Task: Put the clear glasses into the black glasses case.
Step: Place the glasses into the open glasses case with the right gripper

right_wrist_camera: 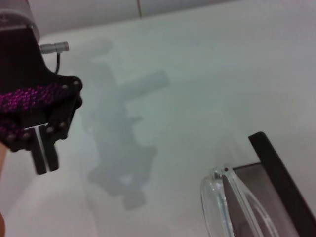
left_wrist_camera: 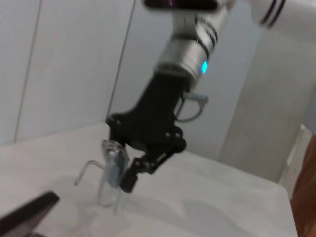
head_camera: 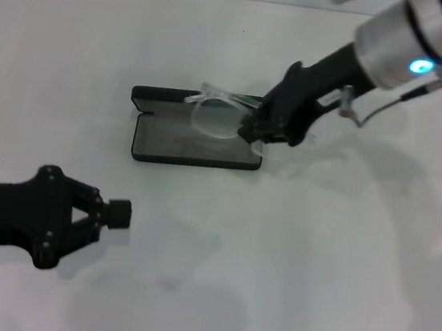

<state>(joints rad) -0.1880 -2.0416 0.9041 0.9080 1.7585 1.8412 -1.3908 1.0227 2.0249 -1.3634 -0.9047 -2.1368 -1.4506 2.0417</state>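
Over the open flat black glasses case [head_camera: 195, 142], grey-lined, our right gripper [head_camera: 253, 133] pinches the transparent plastic glasses [head_camera: 215, 115]; left gripper [head_camera: 118, 213] rests closed nearby.

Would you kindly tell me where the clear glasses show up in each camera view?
Head view: clear glasses centre, held by the right gripper over the open black case.
Left wrist view: lower left, in that gripper.
Right wrist view: bottom right.
Shared landmark: the case.
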